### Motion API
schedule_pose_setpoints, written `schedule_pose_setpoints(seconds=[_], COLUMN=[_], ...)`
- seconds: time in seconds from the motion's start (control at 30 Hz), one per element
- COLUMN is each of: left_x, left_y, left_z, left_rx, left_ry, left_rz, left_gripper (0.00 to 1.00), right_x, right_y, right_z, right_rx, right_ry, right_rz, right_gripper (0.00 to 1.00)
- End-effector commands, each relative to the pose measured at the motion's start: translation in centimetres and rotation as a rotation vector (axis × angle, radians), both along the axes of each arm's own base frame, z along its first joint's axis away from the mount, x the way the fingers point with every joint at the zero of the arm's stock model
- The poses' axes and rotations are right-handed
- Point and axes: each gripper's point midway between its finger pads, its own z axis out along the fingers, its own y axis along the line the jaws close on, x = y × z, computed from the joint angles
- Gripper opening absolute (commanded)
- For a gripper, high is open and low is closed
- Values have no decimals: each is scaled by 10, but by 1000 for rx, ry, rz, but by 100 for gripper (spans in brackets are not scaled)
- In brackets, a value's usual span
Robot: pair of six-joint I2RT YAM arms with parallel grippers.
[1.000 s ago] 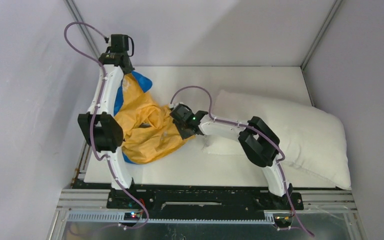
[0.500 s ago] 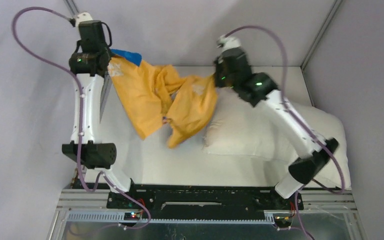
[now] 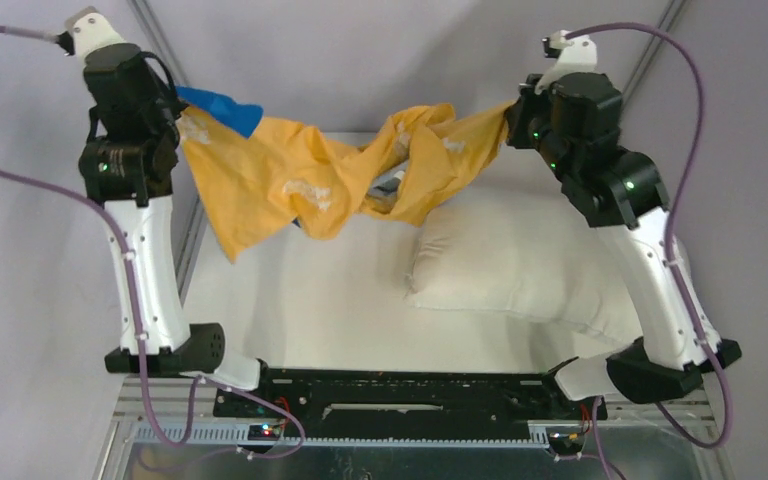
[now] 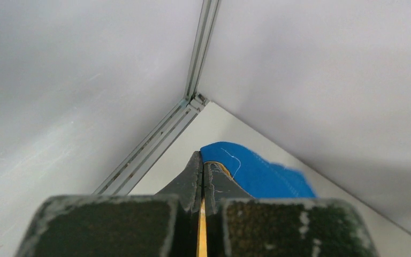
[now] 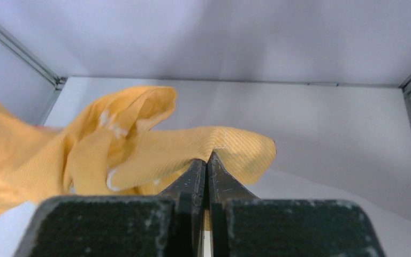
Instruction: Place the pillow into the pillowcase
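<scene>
L gripper [image 4: 202,167], R gripper [image 5: 207,164] high, pinching pillowcase [image 3: 300,172] (twisted).

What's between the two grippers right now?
Only the pillowcase, twisted and sagging, spans from the left gripper to the right gripper; the top view shows it.

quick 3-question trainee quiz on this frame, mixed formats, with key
1. Which grippers are shut on the pillowcase? A: left only. B: right only. C: both.
2. True or false: the pillow is inside the pillowcase.
3. Fill in: the pillowcase corner at the left gripper is coloured ___.

Key:
1. C. The right gripper pinches the orange end, and the cloth hangs between the two.
2. False. It lies bare on the table.
3. Blue.
</scene>
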Motion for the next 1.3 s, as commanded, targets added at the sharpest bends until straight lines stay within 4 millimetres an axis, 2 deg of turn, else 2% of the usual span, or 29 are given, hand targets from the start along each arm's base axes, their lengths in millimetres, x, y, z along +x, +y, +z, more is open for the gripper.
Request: schedule_pose_setpoints(seconds=[0.0, 0.07, 0.13, 0.27, 0.3, 0.4, 0.53, 0.6, 0.67, 0.73, 0.8, 0.83, 0.87, 0.9, 1.0, 1.03, 1.1, 1.17, 1.2, 1.23, 1.27], left_x=[-64, -81, -101, -141, -151, -179, -195, -194, -183, -163, -134, -109, -94, -67, -3, 16, 58, 98, 115, 132, 143], left_y=[6, 5, 4, 1, 2, 5, 13, 14, 13, 10, 4, -1, -7, -11, -22, -23, -39, -51, -55, -58, -62], left_z=[82, 97, 112, 135, 139, 146, 140, 134, 128, 118, 102, 89, 80, 61, 4, -14, -61, -110, -135, -158, -176], left_rx=[26, 30, 31, 40, 44, 59, 74, 71, 69, 56, 33, 19, 3, -16, -65, -70, -92, -104, -122, -146, -164], left_ry=[-258, -310, -370, -486, -510, -552, -526, -501, -465, -410, -342, -294, -267, -204, -49, -14, 77, 186, 239, 288, 328], left_rz=[42, 37, 33, 26, 30, 59, 108, 116, 107, 81, 39, 7, -28, -52, -100, -94, -123, -133, -136, -145, -160], left_gripper=[0, 0, 0, 0, 0, 0, 0, 0, 0, 0, 0, 0, 0, 0, 0, 0, 0, 1, 8, 23, 41], right_x=[-47, -70, -97, -150, -163, -190, -210, -211, -206, -189, -161, -145, -128, -107, -30, 4, 51, 87, 101, 108, 112], right_y=[-35, -39, -32, -25, -26, -45, -91, -108, -116, -114, -98, -86, -75, -65, -41, -37, -28, -23, -23, -21, -19], right_z=[85, 112, 137, 173, 180, 197, 204, 203, 199, 189, 171, 161, 152, 137, 75, 45, -4, -50, -70, -87, -100], right_rx=[53, 88, 117, 138, 147, 180, 199, 181, 149, 84, -12, -54, -72, -74, 20, 28, 72, 123, 132, 132, 128], right_ry=[-243, -308, -381, -519, -550, -621, -664, -665, -649, -608, -541, -509, -476, -424, -214, -136, -16, 125, 188, 246, 297], right_rz=[-19, 20, 104, 244, 273, 285, 176, 113, 54, -3, -48, -51, -42, -17, 88, 86, 105, 102, 91, 81, 73], right_gripper=[0, 0, 0, 0, 0, 0, 0, 0, 0, 0, 0, 0, 0, 0, 0, 0, 0, 0, 2, 12, 27])
